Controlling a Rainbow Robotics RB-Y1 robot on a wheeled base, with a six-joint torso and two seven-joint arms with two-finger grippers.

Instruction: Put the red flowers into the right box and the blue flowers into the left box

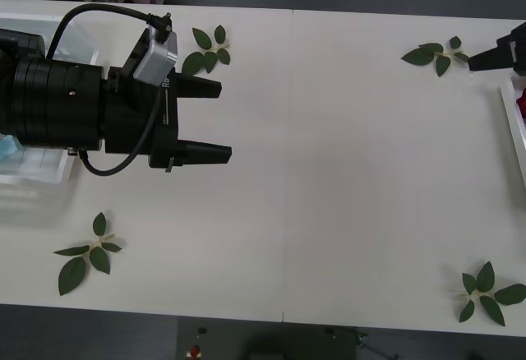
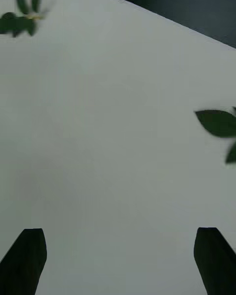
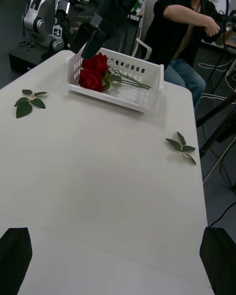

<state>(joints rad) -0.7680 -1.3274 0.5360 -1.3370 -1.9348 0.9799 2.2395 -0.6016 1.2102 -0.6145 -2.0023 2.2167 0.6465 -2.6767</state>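
— Front view first: where are we standing with the sorting?

— We are seeing our left gripper (image 1: 215,121) hanging over the table (image 1: 345,171) just beside the left box (image 1: 41,171), its black fingers spread apart and holding nothing. A trace of pale blue (image 1: 6,148) is showing in that box under the arm, probably the blue flowers.

— And the red flowers?

— We are seeing the red flowers (image 3: 93,72) lying in the right box (image 3: 142,83) through the left wrist camera, blooms at one end and stems running along the bottom. Our right gripper (image 3: 88,44) is hovering just above them; its fingers are standing wide apart and empty in its own wrist view.

— So what is remaining?

— We are finding only loose leaf sprigs (image 1: 86,251) scattered on the table, no blooms. We are judging the sort finished or nearly so, and the next move is calling for both arms to pull clear of the boxes without dragging a stem out.
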